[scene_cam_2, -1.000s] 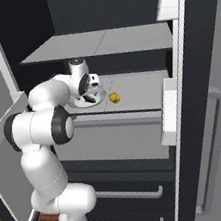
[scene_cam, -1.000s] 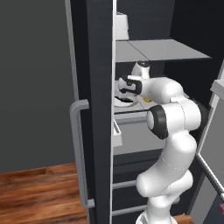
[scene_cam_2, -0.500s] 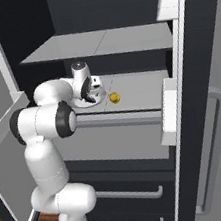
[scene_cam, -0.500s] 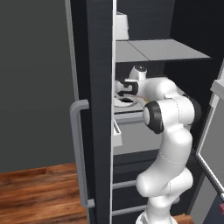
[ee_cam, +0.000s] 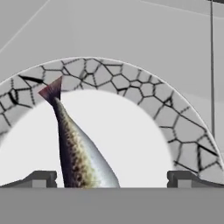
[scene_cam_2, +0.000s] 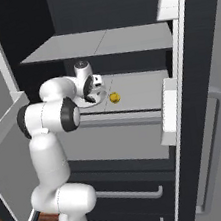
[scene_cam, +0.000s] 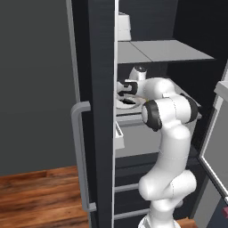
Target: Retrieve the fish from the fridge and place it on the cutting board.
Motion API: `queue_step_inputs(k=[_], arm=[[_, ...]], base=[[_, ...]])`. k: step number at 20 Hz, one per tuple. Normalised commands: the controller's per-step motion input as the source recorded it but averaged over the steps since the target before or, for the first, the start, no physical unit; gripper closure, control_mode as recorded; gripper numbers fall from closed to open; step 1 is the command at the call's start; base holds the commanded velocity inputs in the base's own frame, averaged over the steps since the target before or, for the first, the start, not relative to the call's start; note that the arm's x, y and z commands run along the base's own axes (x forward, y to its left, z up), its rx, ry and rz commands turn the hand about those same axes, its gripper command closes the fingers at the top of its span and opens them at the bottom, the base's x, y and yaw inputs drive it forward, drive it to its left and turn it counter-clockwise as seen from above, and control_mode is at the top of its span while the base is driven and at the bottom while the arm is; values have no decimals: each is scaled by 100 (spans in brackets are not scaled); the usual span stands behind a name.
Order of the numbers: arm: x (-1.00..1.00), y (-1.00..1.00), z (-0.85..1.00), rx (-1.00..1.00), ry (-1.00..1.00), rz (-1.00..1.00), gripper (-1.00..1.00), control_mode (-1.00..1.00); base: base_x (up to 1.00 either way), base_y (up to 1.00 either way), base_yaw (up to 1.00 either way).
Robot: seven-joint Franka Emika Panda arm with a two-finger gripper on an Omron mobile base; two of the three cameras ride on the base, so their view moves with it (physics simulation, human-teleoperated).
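Note:
The fish (ee_cam: 77, 154), slender, speckled grey with a reddish tail, lies on a white plate (ee_cam: 131, 131) with a cracked-pattern rim. It runs from the plate's upper left down between my fingertips (ee_cam: 43, 177), nearer the left one. My gripper (ee_cam: 113, 178) is open, hovering close above the fish's body without holding it. The arm reaches into the black fridge (scene_cam: 100, 62), with the gripper (scene_cam: 126, 91) over the plate (scene_cam: 126, 105) on the middle shelf. From the other side the gripper (scene_cam_2: 95, 87) sits above the plate (scene_cam_2: 94, 102). The cutting board is out of view.
A small yellow object (scene_cam_2: 114, 97) lies on the shelf (scene_cam_2: 139, 88) right of the plate. An upper shelf (scene_cam_2: 103, 43) hangs close above my hand. The fridge door with its grey bar handle (scene_cam: 80, 156) stands on the left, and another door (scene_cam_2: 203, 118) on the right.
My hand has edged slightly deeper into the fridge over the plate, and the elbow has swung a little inward. The gripper stays open.

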Motion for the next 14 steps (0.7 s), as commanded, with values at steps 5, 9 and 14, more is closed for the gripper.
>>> queue_step_inputs(k=[5,9,14], arm=[[16,0,-12,0,9,2,-100,-100],[4,7,-20,0,11,1,-100,-100],[0,16,-23,0,10,0,-100,-100]], base=[[0,0,0],[0,0,0],[0,0,0]])
